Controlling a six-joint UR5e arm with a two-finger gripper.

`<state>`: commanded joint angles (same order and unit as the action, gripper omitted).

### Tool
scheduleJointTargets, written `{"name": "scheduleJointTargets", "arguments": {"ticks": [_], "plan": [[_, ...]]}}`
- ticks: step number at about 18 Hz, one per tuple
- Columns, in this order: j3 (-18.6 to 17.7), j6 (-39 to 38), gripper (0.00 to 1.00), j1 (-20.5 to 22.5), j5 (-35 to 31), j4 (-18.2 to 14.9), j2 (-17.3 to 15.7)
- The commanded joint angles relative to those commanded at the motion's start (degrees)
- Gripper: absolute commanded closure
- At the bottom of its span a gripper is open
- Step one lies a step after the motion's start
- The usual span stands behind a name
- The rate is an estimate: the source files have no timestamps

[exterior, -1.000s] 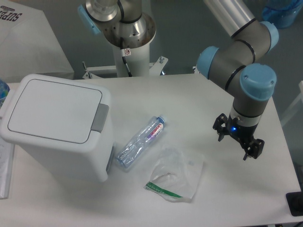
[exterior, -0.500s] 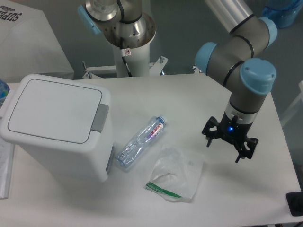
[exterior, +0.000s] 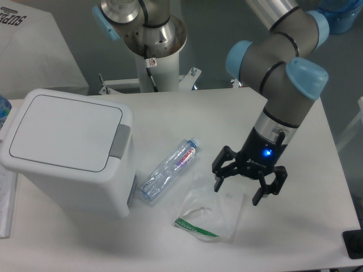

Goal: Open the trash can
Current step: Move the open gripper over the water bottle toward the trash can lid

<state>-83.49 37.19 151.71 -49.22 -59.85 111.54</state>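
My gripper point(exterior: 236, 192) is hanging with its two black fingers spread apart and nothing between them. It is hovering well above the table point(exterior: 295, 226), over the upper right edge of the plastic bag point(exterior: 210, 214). A blue light is glowing on the wrist just above the fingers.

The trash can point(exterior: 68, 153) is sitting at the left side of the table, well apart from my gripper. Its lid point(exterior: 65, 131) is lying flat and closed. The grey push tab point(exterior: 119, 141) is sitting at the lid's right edge, facing toward me.

Between my gripper and the trash can, two things are lying on the table. The plastic bottle point(exterior: 168, 170) is lying on its side, diagonally, with its blue cap end pointing up and to the right and its base end lying just beside the lower right corner of the trash can. The plastic bag is lying flat, below and to the right of the bottle.

Materials: the trash can is looking like smooth white plastic, boxy with rounded corners. The bottle is clear and crumpled, with a red and white label near the neck. The bag is clear and wrinkled, with a green and white strip along its lower edge. The table top is plain white and matte.

A second robot base point(exterior: 153, 39) is standing behind the table, white post with a metal flange.
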Motion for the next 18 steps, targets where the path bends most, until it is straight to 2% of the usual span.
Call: {"name": "scheduleJointTargets", "arguments": {"ticks": [13, 15, 18], "plan": [[-8.5, -1.2, 0.0, -4.8, 2.0, 0.0, -13.4], [-9.8, -1.2, 0.0, -6.0, 2.7, 0.0, -14.6], [-11.4, -1.2, 0.0, -7.3, 2.6, 0.2, -14.5]]}}
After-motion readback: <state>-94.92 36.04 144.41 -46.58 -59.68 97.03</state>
